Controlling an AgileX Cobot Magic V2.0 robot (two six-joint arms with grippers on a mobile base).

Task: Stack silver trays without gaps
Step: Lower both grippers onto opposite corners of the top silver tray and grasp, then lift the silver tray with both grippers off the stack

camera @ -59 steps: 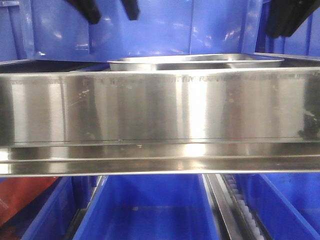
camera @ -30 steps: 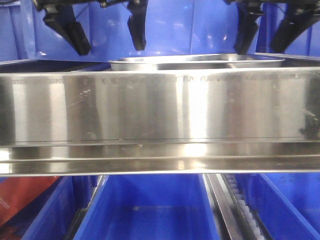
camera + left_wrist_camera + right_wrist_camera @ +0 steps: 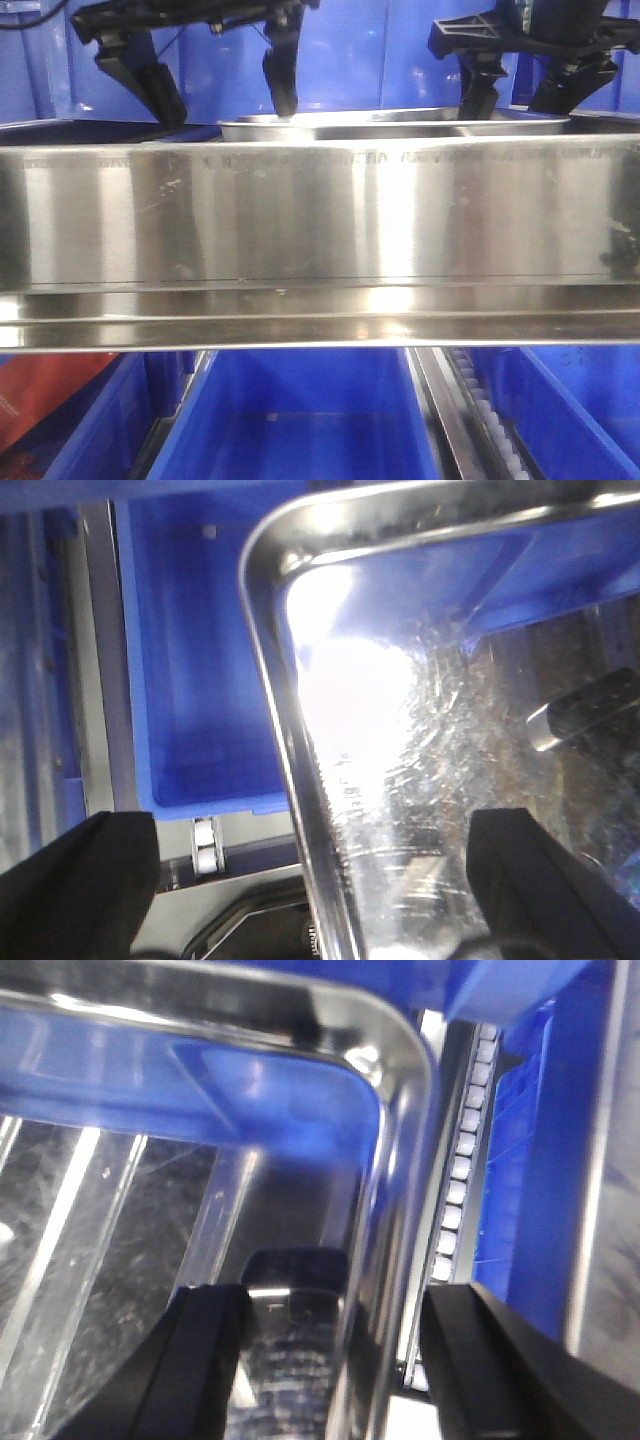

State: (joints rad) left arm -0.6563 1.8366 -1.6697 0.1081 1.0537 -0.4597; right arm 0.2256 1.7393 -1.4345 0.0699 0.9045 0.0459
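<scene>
Left gripper (image 3: pixel 310 900): we see its two black fingers spread wide and holding nothing. One finger (image 3: pixel 75 890) hangs outside the silver tray (image 3: pixel 420 740) and the other hangs over the tray floor, with the rim running between them.
Right gripper (image 3: pixel 350 1360): it is also spread apart and holds nothing. It straddles the tray's opposite side rim, with one finger over the floor and one outside, above the roller track (image 3: pixel 462 1150).
Tray position: in the front view the tray sits behind the brushed steel band (image 3: pixel 320 210), its rim just showing above the band's top edge. One gripper is above each end. We cannot tell whether it is a single tray or several nested.
Contact: the fingertips reach down to about rim level, but we cannot tell whether any of them touches the metal.
Edges: the left wrist view shows a rounded corner and a thin out-turned rim. The right wrist view shows the other rounded corner and a shiny sloping wall that mirrors a finger.
Open room, left: outside the rim we see a blue bin (image 3: pixel 200 660) lower down, then a grey frame rail.
Open room, right: the roller track runs just beside the rim, with a blue wall beyond it.
</scene>
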